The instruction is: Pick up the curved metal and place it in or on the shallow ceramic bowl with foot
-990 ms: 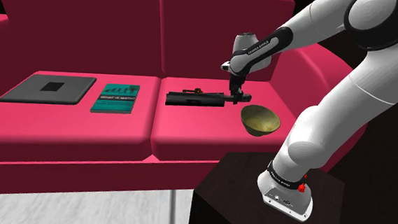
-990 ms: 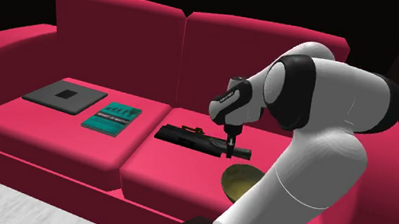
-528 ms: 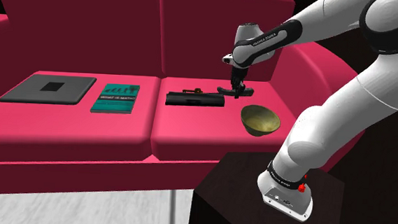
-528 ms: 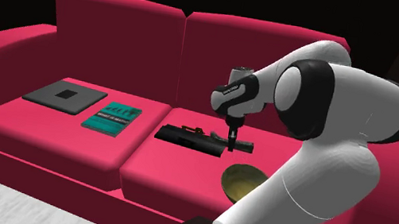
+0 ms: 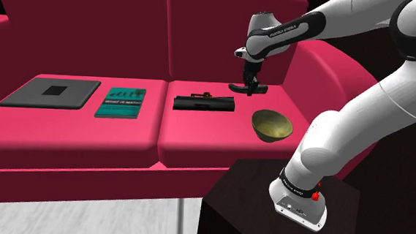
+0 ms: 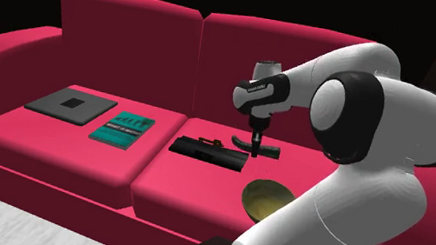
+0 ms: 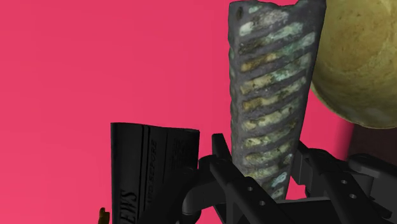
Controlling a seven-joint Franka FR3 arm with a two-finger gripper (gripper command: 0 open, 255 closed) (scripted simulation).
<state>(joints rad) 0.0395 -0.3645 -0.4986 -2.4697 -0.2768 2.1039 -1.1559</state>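
Pinching the curved metal [image 7: 270,95], whose lower end it hides, the gripper [image 5: 248,84] hangs over the sofa [image 5: 88,136], left of the bowl [image 5: 272,125].

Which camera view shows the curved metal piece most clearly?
The wrist view: the curved metal piece appears close, ribbed and mottled, clasped by the end effector. The shoulder and second exterior views show it as a small dark curve above the sofa.

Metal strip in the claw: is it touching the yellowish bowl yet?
Apart. In the shoulder view the metal strip hangs clamped in the gripper, and bare red sofa cushion shows between it and the bowl.
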